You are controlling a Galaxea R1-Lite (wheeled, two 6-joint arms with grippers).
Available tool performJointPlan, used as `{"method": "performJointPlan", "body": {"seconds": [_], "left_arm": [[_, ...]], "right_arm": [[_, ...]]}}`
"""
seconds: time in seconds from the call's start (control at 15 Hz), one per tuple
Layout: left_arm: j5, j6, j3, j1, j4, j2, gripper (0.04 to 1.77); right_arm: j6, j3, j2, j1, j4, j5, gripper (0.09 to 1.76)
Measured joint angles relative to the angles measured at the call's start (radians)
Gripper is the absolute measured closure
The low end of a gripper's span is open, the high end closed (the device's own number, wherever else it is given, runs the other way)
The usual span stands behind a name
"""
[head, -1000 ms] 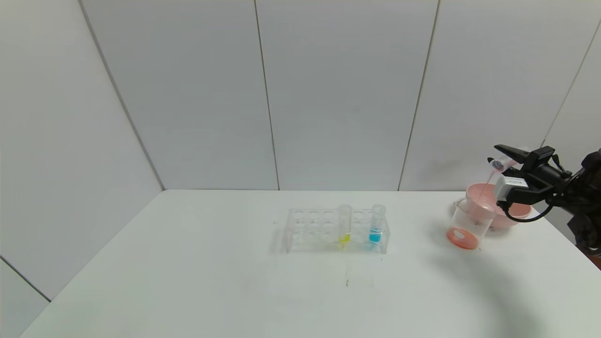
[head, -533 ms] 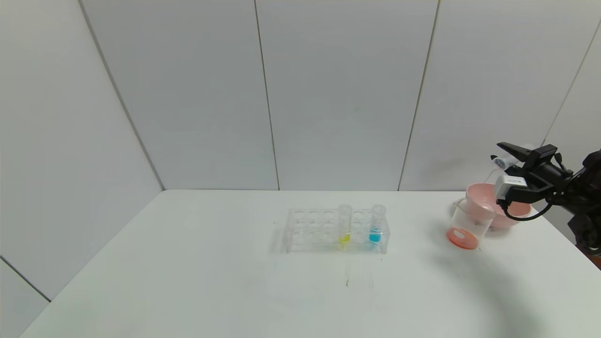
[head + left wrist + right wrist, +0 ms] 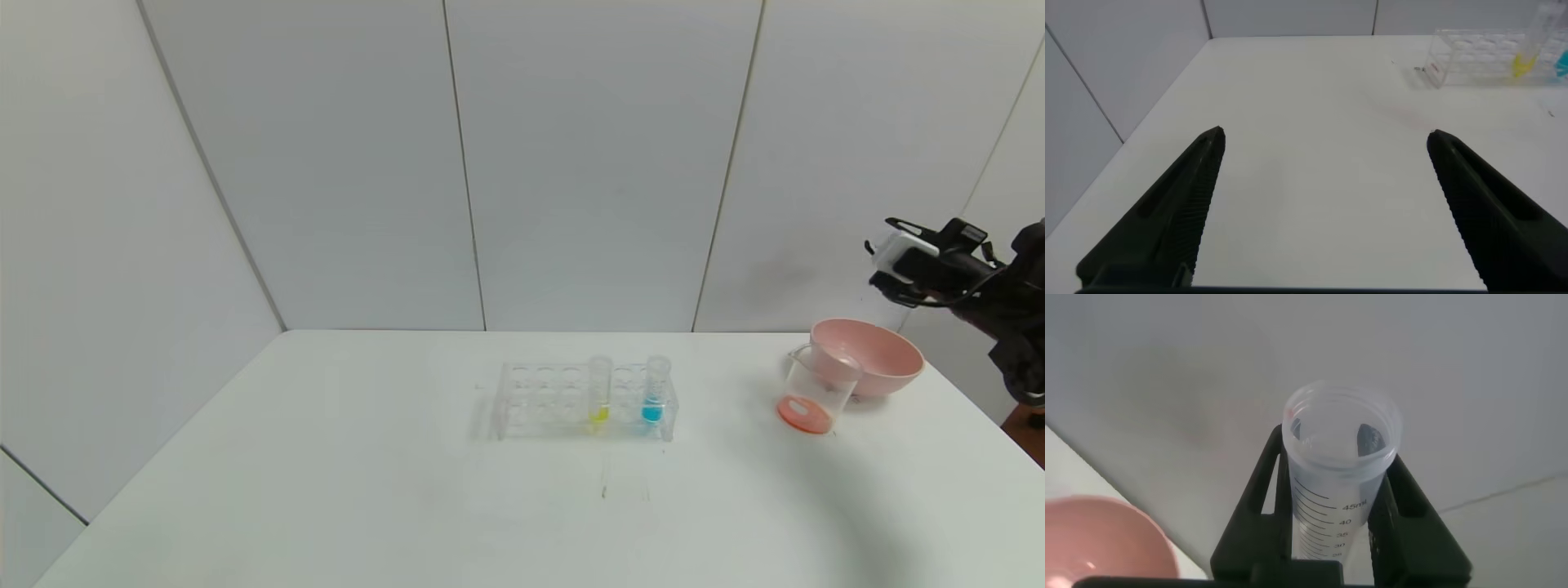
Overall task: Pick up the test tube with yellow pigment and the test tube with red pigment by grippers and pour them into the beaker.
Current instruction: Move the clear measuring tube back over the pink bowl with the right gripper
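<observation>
The right pincer is clamped on the emptied test tube with red pigment. The beaker stands below it. The test tube with yellow pigment stands upright, far to its left, nearer the left pincer, which is apart

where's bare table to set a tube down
Bare table lies left of and in front of the tube rack, plus the gap between rack and beaker. It is crowded at the far right, where beaker meets pink bowl.
</observation>
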Motion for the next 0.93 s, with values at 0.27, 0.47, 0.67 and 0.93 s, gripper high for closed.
{"method": "performJointPlan", "body": {"seconds": [0.27,0.47,0.67,0.93], "left_arm": [[0.0,0.0,0.0,0.0,0.0,0.0,0.05],[0.0,0.0,0.0,0.0,0.0,0.0,0.05],[0.0,0.0,0.0,0.0,0.0,0.0,0.05],[0.0,0.0,0.0,0.0,0.0,0.0,0.05]], "right_arm": [[0.531,-0.037,-0.014,-0.016,0.041,-0.092,1.27],[0.888,0.004,-0.013,-0.024,0.064,-0.152,1.27],[1.029,0.094,-0.008,-0.029,0.152,-0.173,1.27],[1.04,0.214,-0.003,-0.034,0.175,-0.172,1.27]]}}
